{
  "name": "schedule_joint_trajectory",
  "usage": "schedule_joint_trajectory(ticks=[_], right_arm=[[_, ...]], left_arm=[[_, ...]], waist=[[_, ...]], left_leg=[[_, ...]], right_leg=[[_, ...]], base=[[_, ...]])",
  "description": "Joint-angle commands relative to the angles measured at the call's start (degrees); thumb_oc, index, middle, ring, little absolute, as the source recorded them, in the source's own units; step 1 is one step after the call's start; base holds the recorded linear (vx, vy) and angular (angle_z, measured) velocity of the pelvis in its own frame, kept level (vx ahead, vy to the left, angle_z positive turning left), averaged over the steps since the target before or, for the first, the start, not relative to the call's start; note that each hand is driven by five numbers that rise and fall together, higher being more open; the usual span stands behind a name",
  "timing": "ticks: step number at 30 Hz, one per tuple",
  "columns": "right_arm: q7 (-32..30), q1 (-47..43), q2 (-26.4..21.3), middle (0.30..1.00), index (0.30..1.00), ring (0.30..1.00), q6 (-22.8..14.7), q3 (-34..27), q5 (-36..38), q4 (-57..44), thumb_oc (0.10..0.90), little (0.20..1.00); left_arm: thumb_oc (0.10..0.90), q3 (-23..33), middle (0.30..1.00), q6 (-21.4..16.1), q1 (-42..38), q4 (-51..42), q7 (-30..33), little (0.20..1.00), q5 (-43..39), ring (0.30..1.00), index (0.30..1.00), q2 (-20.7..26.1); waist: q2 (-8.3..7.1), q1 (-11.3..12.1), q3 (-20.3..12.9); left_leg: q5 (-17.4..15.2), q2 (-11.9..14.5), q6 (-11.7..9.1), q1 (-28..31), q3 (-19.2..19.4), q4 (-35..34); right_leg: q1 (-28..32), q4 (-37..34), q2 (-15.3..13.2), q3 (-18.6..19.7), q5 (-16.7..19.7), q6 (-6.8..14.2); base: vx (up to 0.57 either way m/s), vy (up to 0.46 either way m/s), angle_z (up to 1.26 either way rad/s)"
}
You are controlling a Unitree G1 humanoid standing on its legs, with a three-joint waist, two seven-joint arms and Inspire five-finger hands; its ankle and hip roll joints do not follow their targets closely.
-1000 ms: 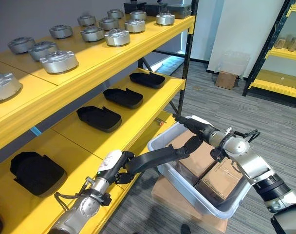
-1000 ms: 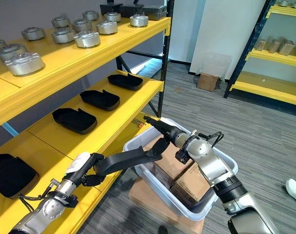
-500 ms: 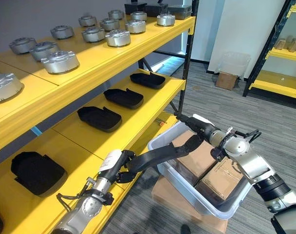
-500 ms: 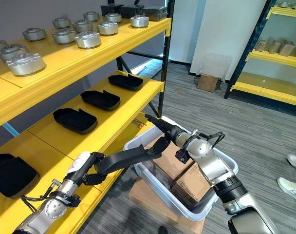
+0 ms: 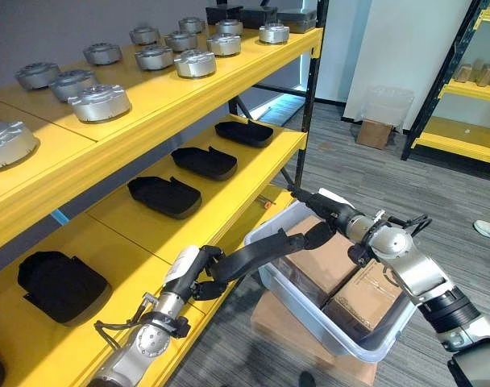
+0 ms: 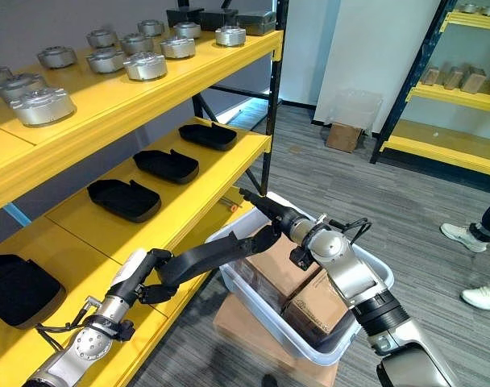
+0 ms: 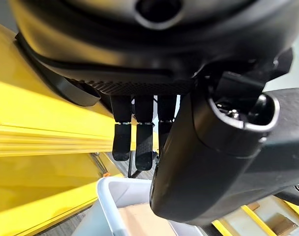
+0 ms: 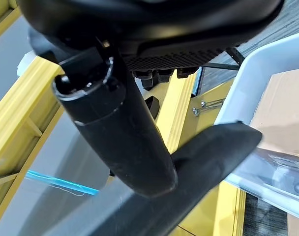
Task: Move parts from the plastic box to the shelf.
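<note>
A long black moulded part (image 5: 261,256) stretches between my two hands, above the near rim of the translucent plastic box (image 5: 366,347). My left hand (image 5: 198,270) is curled round its near end, beside the front edge of the yellow middle shelf (image 5: 229,201). My right hand (image 5: 334,216) reaches over the box's far corner; its thumb (image 8: 134,142) presses on the part's other end (image 8: 213,142). Cardboard boxes (image 5: 366,298) lie inside the plastic box.
Several black moulded parts (image 5: 164,196) lie in a row on the middle shelf. Silver metal housings (image 5: 96,101) fill the top shelf. The plastic box rests on a cardboard carton (image 5: 285,326). A person's shoes (image 6: 463,234) stand on the carpet at right.
The part's box end has risen slightly above the rim, and my left hand has edged upward. A person's shoes have stepped in on the right.
</note>
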Motion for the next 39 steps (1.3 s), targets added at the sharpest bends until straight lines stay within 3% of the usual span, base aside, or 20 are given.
schedule_joint_trajectory(ticks=[1,9,21,39], right_arm=[[-0.37,-10.67,6.41,1.000,1.000,1.000,-7.92,1.35,3.12,-4.42,0.900,1.000],[-0.10,-12.08,7.30,1.000,1.000,1.000,-6.95,2.20,3.65,-4.37,0.900,1.000],[0.59,-11.89,7.72,1.000,1.000,1.000,-5.44,2.50,2.55,-5.12,0.900,1.000],[4.89,-11.89,6.74,1.000,1.000,1.000,-4.44,2.92,-1.47,-4.57,0.900,1.000]], left_arm=[[0.400,-3.44,0.300,-10.20,-15.24,-8.58,1.58,0.300,-4.86,0.300,0.300,-3.52],[0.400,-6.42,0.300,-7.87,-18.76,-8.66,1.66,0.300,-6.74,0.300,0.300,-6.41],[0.400,-6.59,0.300,-4.73,-20.04,-9.65,2.65,0.300,-7.05,0.300,0.300,-7.69],[0.400,-5.18,0.300,-4.67,-19.35,-10.00,3.88,0.300,-3.00,0.300,0.300,-6.61]], waist=[[-2.15,-0.36,-2.48],[-2.61,-1.21,-2.71],[-2.75,-1.65,-2.60],[-2.88,-1.38,-2.27]], left_leg=[[-10.52,-1.65,2.09,4.47,-1.40,-0.09],[-10.78,-1.50,2.02,4.75,-0.98,-0.09],[-10.87,-1.65,2.19,4.99,-0.71,-0.09],[-10.76,-1.66,2.22,5.07,-0.94,-0.09]], right_leg=[[0.55,0.53,-0.77,1.95,-3.26,1.68],[0.60,0.50,-0.60,2.61,-3.30,1.73],[0.73,0.56,-0.51,3.01,-3.38,1.70],[0.96,0.76,-0.54,2.60,-3.53,1.58]], base=[[0.00,0.000,0.00],[0.00,-0.001,0.00],[0.00,-0.002,-0.04],[0.00,0.000,0.00]])
